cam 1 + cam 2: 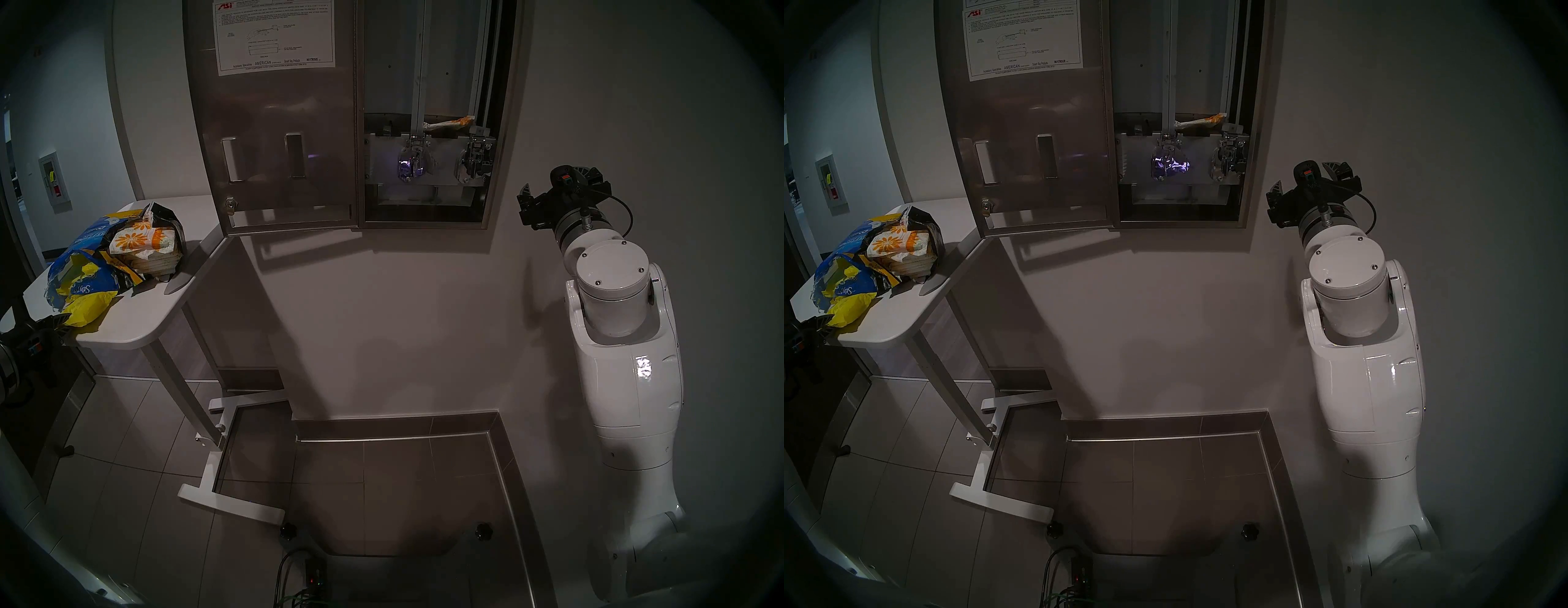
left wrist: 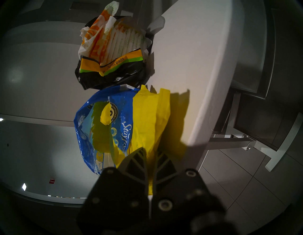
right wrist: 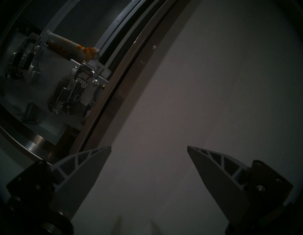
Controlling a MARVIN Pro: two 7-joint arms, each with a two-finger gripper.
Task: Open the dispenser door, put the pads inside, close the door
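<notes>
Left fingers point(image 2: 150, 157) clenched on yellow pad point(image 2: 147, 118) at near edge of surface point(image 2: 188, 65). Right fingers point(image 3: 149, 167) spread, empty, right of dispenser point(image 1: 500, 127); door point(image 1: 275, 127) swung open.

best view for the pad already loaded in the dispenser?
Right wrist: the flower-print pad sits close up, lying across the chute above the right lever. Both head views show it only as a small pale strip inside the dispenser. Left wrist misses it.

The white instruction sheet point(image 1: 275, 36) on the open steel door's back reads "ASI" and "AMERICAN"; the torn blue-and-yellow plastic bag point(image 2: 105, 129) "Stay"; the black-and-orange wrapper point(image 2: 113, 65) "pads".
</notes>
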